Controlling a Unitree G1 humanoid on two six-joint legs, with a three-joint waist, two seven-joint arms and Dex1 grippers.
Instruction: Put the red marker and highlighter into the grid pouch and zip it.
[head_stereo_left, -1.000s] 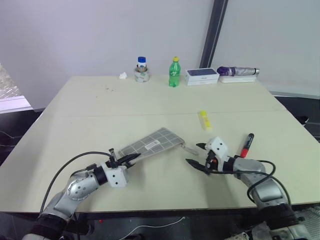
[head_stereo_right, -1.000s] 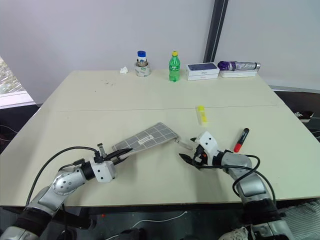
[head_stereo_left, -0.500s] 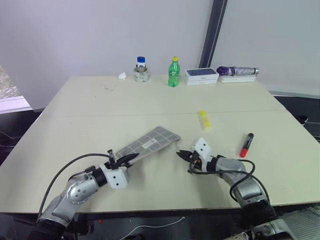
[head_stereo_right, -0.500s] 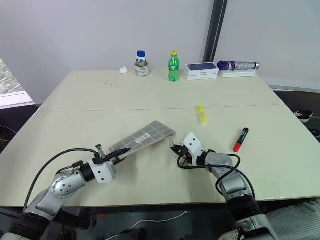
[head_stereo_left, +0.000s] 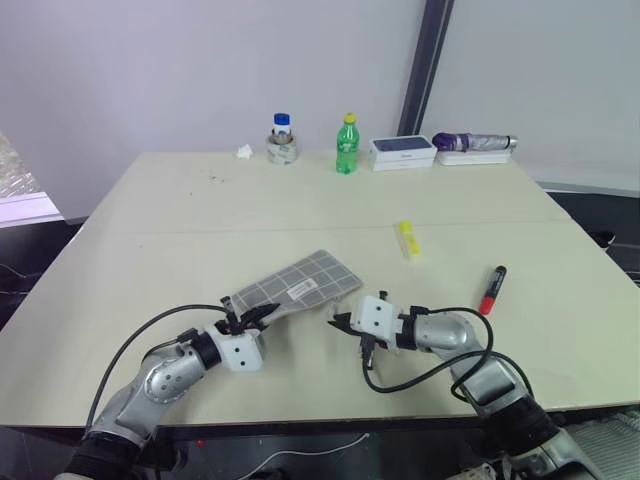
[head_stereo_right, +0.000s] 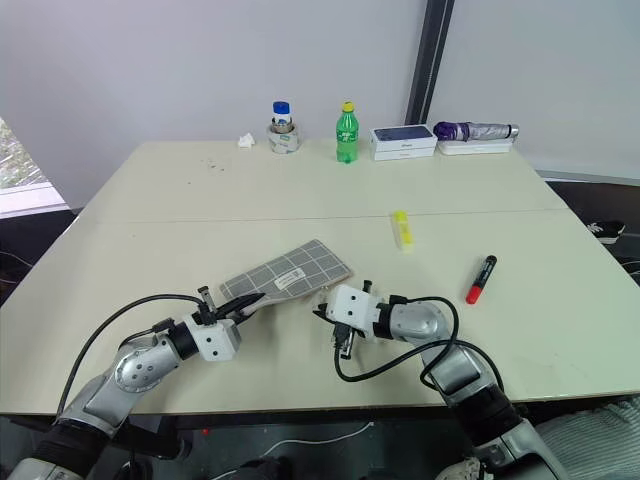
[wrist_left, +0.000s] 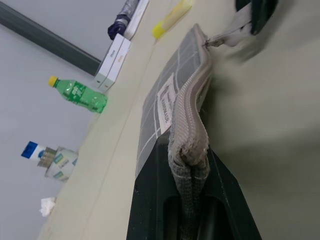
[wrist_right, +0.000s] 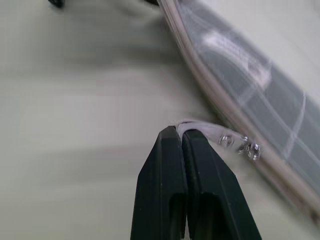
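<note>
**Both grippers clamp the grid pouch; pens lie loose on the table**

The grid pouch (head_stereo_left: 297, 290), grey with white lines and a small white label, is held tilted near the front middle of the pale table (head_stereo_left: 200, 220), its long side running diagonally away from the robot. The left gripper (head_stereo_left: 262, 317) has its black fingers pressed together on the pouch's near end, the fabric bunched between them in the left wrist view. The right gripper (wrist_right: 180, 134) is also closed, its fingertips pinching the pale zipper pull tab (wrist_right: 200, 131) beside the pouch's edge, with small metal beads of the pull just past the tips.

The highlighter (head_stereo_left: 406, 240), pale yellow, lies on the table beyond and to the right of the pouch, well apart from it. The red marker (head_stereo_left: 492, 289) lies farther right, near the table's right side, also outside the pouch.

Along the far edge stand a taped jar with a blue cap (head_stereo_left: 282, 138), a green bottle with a yellow cap (head_stereo_left: 346, 145), a white box (head_stereo_left: 403, 152) and a folded purple umbrella (head_stereo_left: 473, 143).
</note>
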